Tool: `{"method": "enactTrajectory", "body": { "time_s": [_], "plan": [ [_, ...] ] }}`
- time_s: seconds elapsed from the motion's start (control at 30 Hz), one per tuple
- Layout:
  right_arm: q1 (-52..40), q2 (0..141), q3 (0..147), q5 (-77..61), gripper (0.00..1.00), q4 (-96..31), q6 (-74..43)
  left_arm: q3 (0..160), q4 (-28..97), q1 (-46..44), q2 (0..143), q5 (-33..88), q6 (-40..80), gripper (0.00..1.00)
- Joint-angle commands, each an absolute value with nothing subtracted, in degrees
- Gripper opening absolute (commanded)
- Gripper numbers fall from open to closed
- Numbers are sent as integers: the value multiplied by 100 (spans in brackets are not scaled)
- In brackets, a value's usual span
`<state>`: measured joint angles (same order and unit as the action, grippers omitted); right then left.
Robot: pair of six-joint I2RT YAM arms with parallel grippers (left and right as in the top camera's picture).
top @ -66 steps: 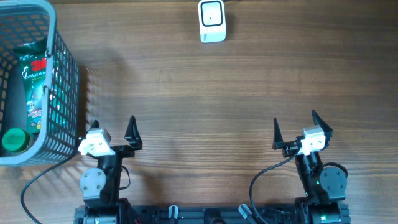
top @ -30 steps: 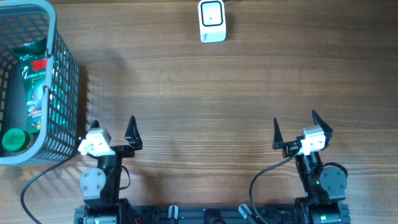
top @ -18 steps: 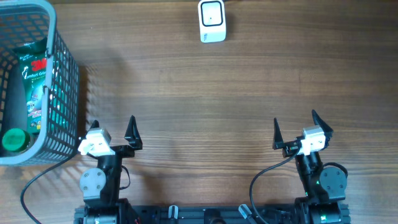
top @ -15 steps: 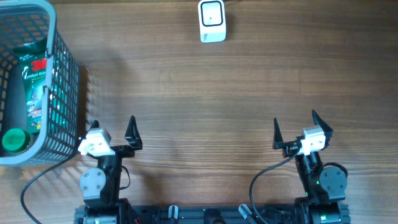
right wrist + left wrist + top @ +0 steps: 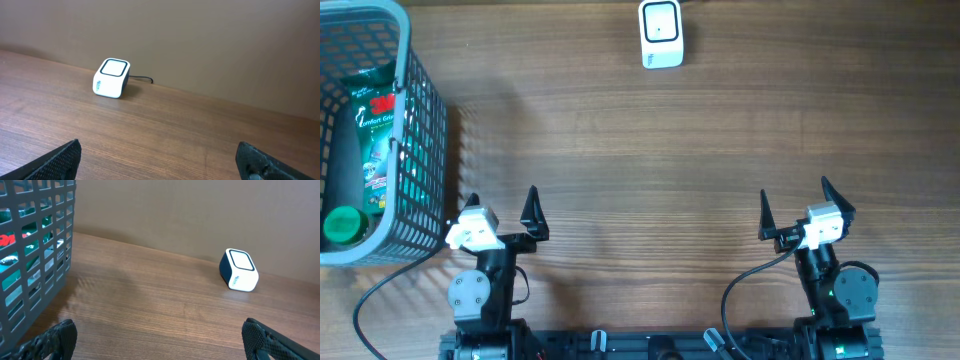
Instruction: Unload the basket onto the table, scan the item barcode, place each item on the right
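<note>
A green packaged item (image 5: 375, 140) lies inside the grey mesh basket (image 5: 425, 160) at the far left, beside a green-capped container (image 5: 342, 226). The white barcode scanner (image 5: 661, 33) stands at the table's back middle; it also shows in the left wrist view, scanner (image 5: 239, 269), and in the right wrist view, scanner (image 5: 112, 78). My left gripper (image 5: 500, 208) rests open near the front left, just right of the basket, nothing between its fingers (image 5: 55, 337). At the front right, the right gripper (image 5: 794, 205) is open too and holds nothing.
The basket wall (image 5: 30, 255) fills the left of the left wrist view. A thin cable (image 5: 142, 78) runs back from the scanner. Bare wooden tabletop (image 5: 650, 170) lies between the grippers and the scanner.
</note>
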<state>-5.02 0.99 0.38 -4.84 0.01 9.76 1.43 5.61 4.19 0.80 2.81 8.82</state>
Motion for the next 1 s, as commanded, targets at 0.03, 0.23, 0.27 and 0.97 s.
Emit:
{"method": "enactTrajectory", "body": {
  "time_s": [0.03, 0.23, 0.27, 0.97],
  "plan": [
    [-530, 93, 32, -429, 100, 12, 1041, 110, 578, 392, 43, 183, 770, 100],
    [-530, 93, 32, -429, 100, 12, 1041, 169, 548, 390, 43, 937, 838, 100],
    [-530, 93, 32, -429, 99, 12, 1041, 211, 602, 390, 43, 1175, 849, 100],
    [-530, 93, 32, -429, 100, 14, 1041, 1610, 2875, 392, 54, 1498, 1396, 100]
  ]
}}
